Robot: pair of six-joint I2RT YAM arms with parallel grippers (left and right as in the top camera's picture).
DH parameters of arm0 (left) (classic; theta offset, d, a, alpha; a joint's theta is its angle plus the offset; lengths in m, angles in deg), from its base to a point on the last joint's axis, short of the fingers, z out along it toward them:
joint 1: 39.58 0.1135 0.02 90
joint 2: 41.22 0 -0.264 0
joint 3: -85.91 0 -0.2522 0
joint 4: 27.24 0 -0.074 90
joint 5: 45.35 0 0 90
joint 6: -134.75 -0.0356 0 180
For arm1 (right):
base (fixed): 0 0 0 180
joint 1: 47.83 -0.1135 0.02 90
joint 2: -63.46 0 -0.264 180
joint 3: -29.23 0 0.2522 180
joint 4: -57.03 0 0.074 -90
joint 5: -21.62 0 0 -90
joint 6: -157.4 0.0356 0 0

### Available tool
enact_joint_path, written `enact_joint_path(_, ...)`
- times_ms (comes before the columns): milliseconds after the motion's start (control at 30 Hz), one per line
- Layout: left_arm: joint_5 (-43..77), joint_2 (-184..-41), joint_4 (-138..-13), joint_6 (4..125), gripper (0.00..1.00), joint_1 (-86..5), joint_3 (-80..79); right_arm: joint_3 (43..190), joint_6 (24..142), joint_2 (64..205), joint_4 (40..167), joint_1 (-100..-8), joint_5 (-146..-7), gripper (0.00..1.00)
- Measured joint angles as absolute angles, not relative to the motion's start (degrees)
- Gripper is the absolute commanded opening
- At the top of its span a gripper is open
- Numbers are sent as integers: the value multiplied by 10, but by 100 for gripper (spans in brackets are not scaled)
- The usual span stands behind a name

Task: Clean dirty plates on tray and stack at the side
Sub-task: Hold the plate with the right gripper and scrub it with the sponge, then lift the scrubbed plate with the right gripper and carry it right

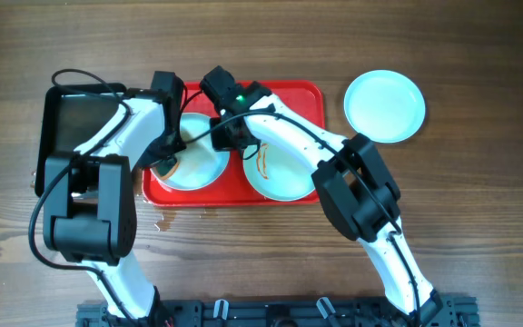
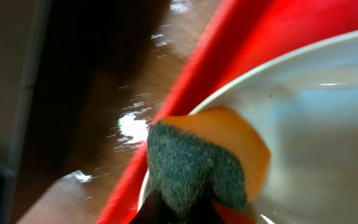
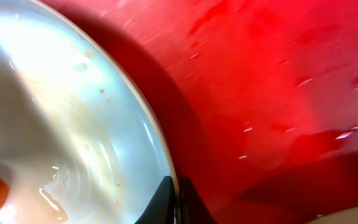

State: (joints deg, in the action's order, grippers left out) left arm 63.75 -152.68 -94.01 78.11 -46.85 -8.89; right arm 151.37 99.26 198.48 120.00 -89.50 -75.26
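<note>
1. The tabletop (image 1: pixel 479 236) is brown wood and fills my overhead view.
2. The tray (image 1: pixel 311 95) is red and sits near the centre, slightly toward twelve o'clock.
3. A black pan (image 1: pixel 66 123) lies just beside the tray at nine o'clock.
4. I see three pale plates.
   - The left plate (image 1: pixel 198 168) fills the tray's nine o'clock half.
   - The smeared plate (image 1: pixel 284 177) fills the three o'clock half and carries an orange-brown squiggle.
   - The lone plate (image 1: pixel 384 106) rests on the wood off the tray, at about two o'clock.
5. A sponge (image 2: pixel 191 168), orange with a green scouring face, sits on the left plate's rim at its nine o'clock.
6. My left claw (image 2: pixel 176 211) is clamped on the sponge.
7. My right claw (image 3: pixel 174 202) is pinched on the left plate's rim, at about its two o'clock.
</note>
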Motion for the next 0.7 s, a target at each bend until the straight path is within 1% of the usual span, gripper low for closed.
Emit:
enact_joint_path(167, 725, -1512, -988, 818, 4, -485, -83, 1514, 993, 1985, 1201, -897, -750, 4)
enact_joint_path(233, 773, -1489, -1008, 839, 4, -486, -83, 1514, 993, 1985, 1201, -893, -740, 4)
enact_joint_path(400, 823, -1414, -1047, 887, 4, -497, -83, 1516, 993, 1985, 1203, -879, -725, 4)
enact_joint_path(500, 822, -1384, -1095, 947, 4, -499, -80, 1517, 988, 1978, 1206, -877, -694, 4)
enact_joint_path(600, 793, -1363, -1103, 986, 4, -497, -80, 1516, 979, 1959, 1212, -877, -647, 4)
enact_joint_path(700, 759, -1344, -1101, 1005, 4, -497, -80, 1516, 954, 1909, 1211, -877, -584, 4)
